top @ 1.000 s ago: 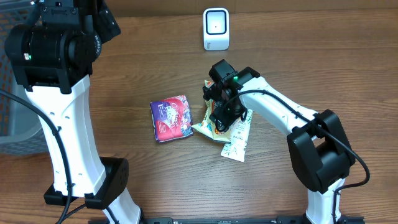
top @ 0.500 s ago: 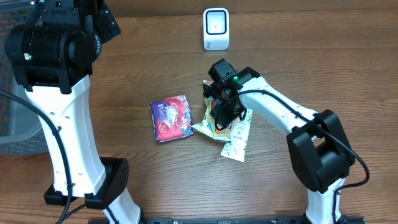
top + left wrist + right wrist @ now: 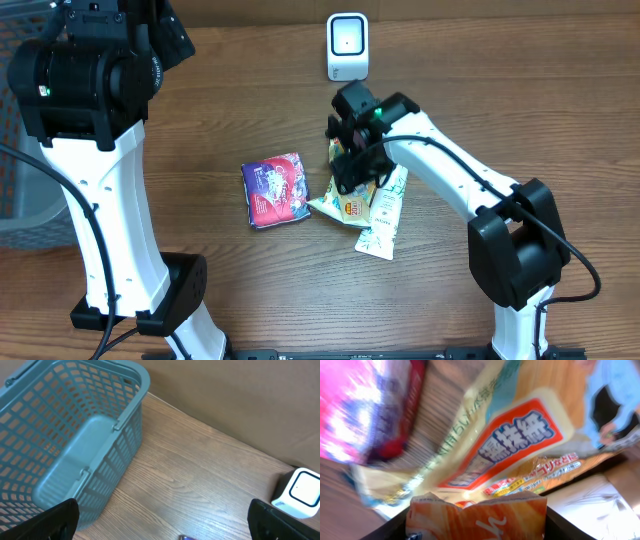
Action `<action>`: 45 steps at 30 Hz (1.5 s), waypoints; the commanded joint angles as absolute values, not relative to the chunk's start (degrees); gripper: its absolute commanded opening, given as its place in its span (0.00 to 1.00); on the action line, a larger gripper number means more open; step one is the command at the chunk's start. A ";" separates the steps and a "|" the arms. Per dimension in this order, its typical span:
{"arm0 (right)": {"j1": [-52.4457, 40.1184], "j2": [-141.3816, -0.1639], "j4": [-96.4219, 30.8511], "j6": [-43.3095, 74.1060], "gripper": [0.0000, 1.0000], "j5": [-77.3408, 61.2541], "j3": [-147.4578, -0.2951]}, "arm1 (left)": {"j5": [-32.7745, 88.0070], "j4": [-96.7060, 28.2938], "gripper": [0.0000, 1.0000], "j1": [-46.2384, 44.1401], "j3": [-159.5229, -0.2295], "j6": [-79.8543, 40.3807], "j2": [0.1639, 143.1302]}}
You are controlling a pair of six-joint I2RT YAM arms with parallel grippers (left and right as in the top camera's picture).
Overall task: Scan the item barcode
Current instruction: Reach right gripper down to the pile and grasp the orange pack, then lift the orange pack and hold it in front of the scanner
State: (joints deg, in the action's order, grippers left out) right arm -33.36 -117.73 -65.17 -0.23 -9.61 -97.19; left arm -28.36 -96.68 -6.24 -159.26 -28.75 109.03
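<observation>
An orange packet [image 3: 485, 510] fills the space between the jaws in the right wrist view, and my right gripper [image 3: 477, 527] is closing on it. Overhead, that gripper [image 3: 350, 165] hangs over the pile of packets at the table's middle, a short way in front of the white scanner [image 3: 347, 46]. The orange packet itself is hidden under the gripper overhead. My left gripper [image 3: 162, 527] stands wide open with nothing between its fingers, up high near the blue basket [image 3: 65, 435]. The scanner [image 3: 300, 489] shows at that view's right edge.
A purple packet [image 3: 277, 190] lies left of the pile. A yellow packet with an orange label [image 3: 345, 207] and a white-green packet [image 3: 385, 220] lie under the right gripper. The basket [image 3: 15, 205] stands at the table's left edge.
The right jaws closed in on the orange packet, and the gripper moved a little toward the scanner, uncovering more of the yellow packet. The left arm stayed still.
</observation>
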 commanded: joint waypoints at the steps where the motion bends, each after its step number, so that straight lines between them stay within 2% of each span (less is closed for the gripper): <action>1: -32.99 -117.99 -67.07 10.37 0.63 -12.25 -102.32 | -26.50 -96.79 1.00 -6.02 -158.32 -28.71 109.40; 5: -32.27 -117.99 -70.17 17.52 0.64 -18.94 -104.49 | -26.04 -96.79 1.00 -6.00 -157.49 -28.71 109.40; 10: -30.83 -117.99 -72.38 20.80 0.57 -32.95 -104.55 | -25.76 -96.79 0.99 -6.00 -157.32 -28.73 109.40; 16: -29.82 -117.99 -72.97 21.30 0.58 -44.56 -104.55 | -25.39 -96.79 1.00 -6.02 -157.27 -28.71 109.40; 30: -25.58 -117.99 -73.63 25.04 0.57 -45.25 -104.55 | -23.18 -96.79 1.00 -6.02 -157.25 -28.71 109.40; 34: -23.03 -117.99 -73.23 34.15 0.66 -46.02 -104.53 | -20.91 -96.79 1.00 -6.02 -157.25 -28.73 109.40; 37: -21.28 -117.99 -73.17 42.22 0.69 -48.97 -104.53 | -19.16 -96.79 1.00 -6.02 -157.25 -28.73 109.40; 42: -19.31 -117.99 -73.08 52.38 0.69 -50.48 -104.53 | -17.17 -96.79 1.00 -6.02 -157.25 -28.71 109.40; 45: -18.68 -117.99 -72.51 56.27 0.63 -50.48 -104.53 | -15.75 -96.79 1.00 -6.02 -157.25 -28.73 109.40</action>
